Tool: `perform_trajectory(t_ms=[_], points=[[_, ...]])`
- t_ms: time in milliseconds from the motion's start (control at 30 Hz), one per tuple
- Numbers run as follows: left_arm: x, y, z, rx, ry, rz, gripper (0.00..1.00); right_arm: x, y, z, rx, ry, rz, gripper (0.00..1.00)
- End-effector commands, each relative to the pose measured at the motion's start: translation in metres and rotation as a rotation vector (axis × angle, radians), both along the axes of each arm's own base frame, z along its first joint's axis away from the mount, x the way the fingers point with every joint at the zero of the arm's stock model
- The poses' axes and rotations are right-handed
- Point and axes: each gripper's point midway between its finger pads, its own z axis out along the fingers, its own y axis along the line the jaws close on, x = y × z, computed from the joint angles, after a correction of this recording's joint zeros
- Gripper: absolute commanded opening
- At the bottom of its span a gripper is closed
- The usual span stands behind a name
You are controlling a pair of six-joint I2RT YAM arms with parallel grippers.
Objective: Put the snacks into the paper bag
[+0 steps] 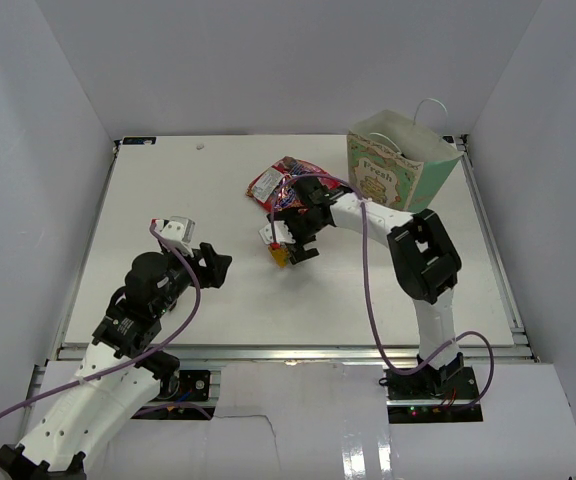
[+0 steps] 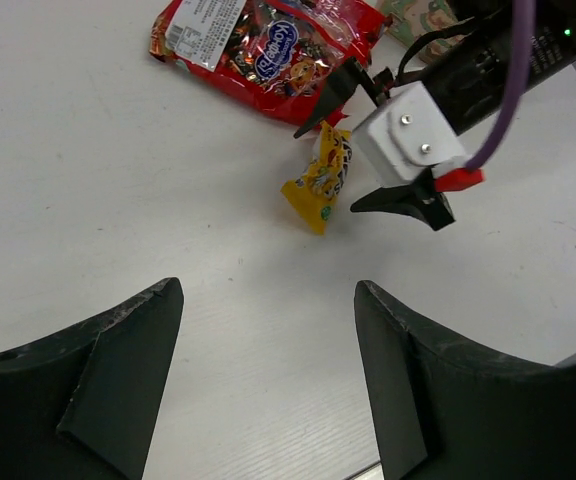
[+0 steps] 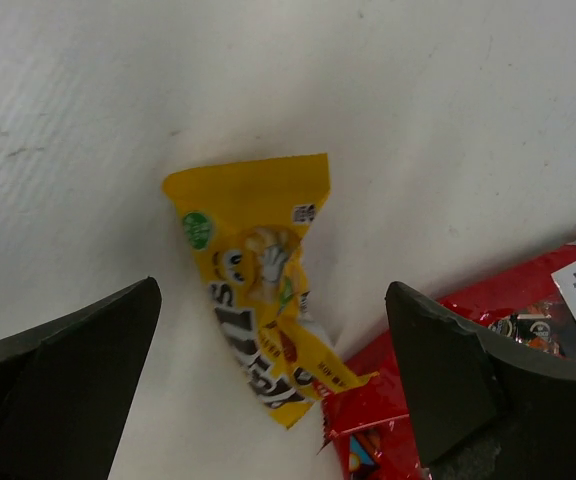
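From above, the right fingers [image 1: 304,250] stand apart over the yellow packet [image 1: 280,254] on the surface [image 1: 168,180]. The paper bag [image 1: 396,182] stands well apart.

Left wrist: the left fingers [image 2: 118,370] are apart and empty.

Right wrist: the packet's end meets the red candy bag [image 3: 408,400], so closing may pinch both.

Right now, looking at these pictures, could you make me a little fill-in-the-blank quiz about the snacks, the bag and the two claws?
The small packet between the right gripper's open fingers is ___ in colour. The large crinkly candy bag beside it is ___. The paper bag stands at the table's far ___ corner. The open left gripper holds ___.
Missing words: yellow; red; right; nothing.
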Motion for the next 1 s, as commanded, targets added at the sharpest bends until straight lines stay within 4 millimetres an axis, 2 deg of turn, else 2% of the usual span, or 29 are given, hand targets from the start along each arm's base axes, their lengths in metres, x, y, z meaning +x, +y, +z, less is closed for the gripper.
perform_trajectory(t_ms=[0,133,233,267,333,367,500,600,633,700,733,800,833,900,933,967], points=[[0.004,0.011,0.013,-0.005,-0.023,0.067,0.8,0.032,0.014,0.004,-0.018,-0.046,-0.11,1.0],[0.004,0.011,0.014,-0.005,-0.025,0.067,0.8,0.036,0.012,-0.01,-0.049,-0.023,-0.138,0.89],[0.003,0.01,0.013,-0.003,-0.022,0.062,0.8,0.028,0.008,-0.019,-0.091,0.031,-0.133,0.74],[0.003,0.01,0.014,-0.006,-0.024,0.061,0.8,0.021,0.002,-0.023,-0.121,0.063,-0.124,0.61],[0.003,0.009,0.013,-0.004,-0.022,0.057,0.8,0.016,0.0,-0.026,-0.134,0.089,-0.115,0.49],[0.003,0.009,0.013,-0.004,-0.022,0.057,0.8,0.013,-0.001,-0.027,-0.141,0.099,-0.105,0.4],[0.004,0.011,0.013,-0.005,-0.02,0.072,0.8,-0.002,-0.006,-0.019,-0.136,0.144,-0.104,0.27],[0.005,0.014,0.014,-0.008,-0.022,0.088,0.8,-0.014,-0.003,0.011,-0.068,0.171,-0.116,0.22],[0.005,0.014,0.015,-0.013,-0.023,0.091,0.8,-0.021,0.001,0.037,-0.012,0.175,-0.113,0.22],[0.004,0.014,0.015,-0.014,-0.026,0.092,0.8,-0.029,0.003,0.069,0.05,0.198,-0.145,0.21],[0.004,0.015,0.017,-0.018,-0.029,0.096,0.8,-0.034,0.004,0.101,0.114,0.18,-0.144,0.21],[0.004,0.014,0.016,-0.019,-0.029,0.09,0.8,-0.032,0.004,0.143,0.189,0.156,-0.178,0.21],[0.003,0.014,0.017,-0.02,-0.032,0.09,0.8,-0.036,0.001,0.173,0.242,0.16,-0.207,0.21],[0.003,0.014,0.018,-0.025,-0.034,0.086,0.8,-0.02,-0.013,0.227,0.335,0.097,-0.278,0.21],[0.002,0.014,0.019,-0.028,-0.036,0.086,0.8,-0.014,-0.02,0.245,0.369,0.111,-0.341,0.21],[0.002,0.014,0.02,-0.028,-0.039,0.084,0.8,0.005,-0.037,0.276,0.432,0.063,-0.405,0.21]])
